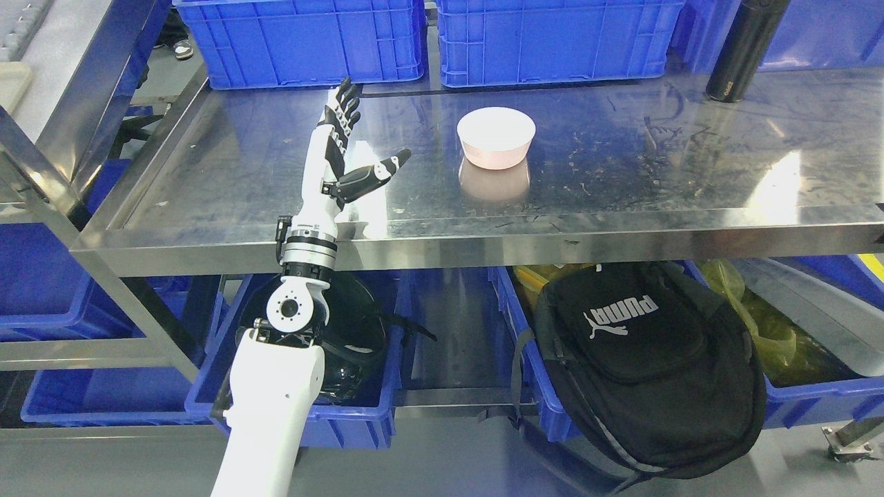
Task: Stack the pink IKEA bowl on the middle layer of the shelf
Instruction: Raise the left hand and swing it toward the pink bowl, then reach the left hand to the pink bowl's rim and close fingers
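Note:
A pale pink bowl [496, 137] stands upright on the shiny steel shelf [621, 179], near its middle, with its reflection just below it. My left hand [352, 148] reaches over the shelf's front edge, well to the left of the bowl and apart from it. Its fingers [342, 110] point away from me and the thumb [376, 174] sticks out toward the bowl; the hand is open and holds nothing. The right arm does not show.
Two blue crates [304, 41] [552, 38] line the back of the shelf, and a black bottle [742, 52] stands at the back right. Below the shelf are blue bins [359, 414] and a black backpack [642, 359]. A steel frame post [41, 172] runs at the left.

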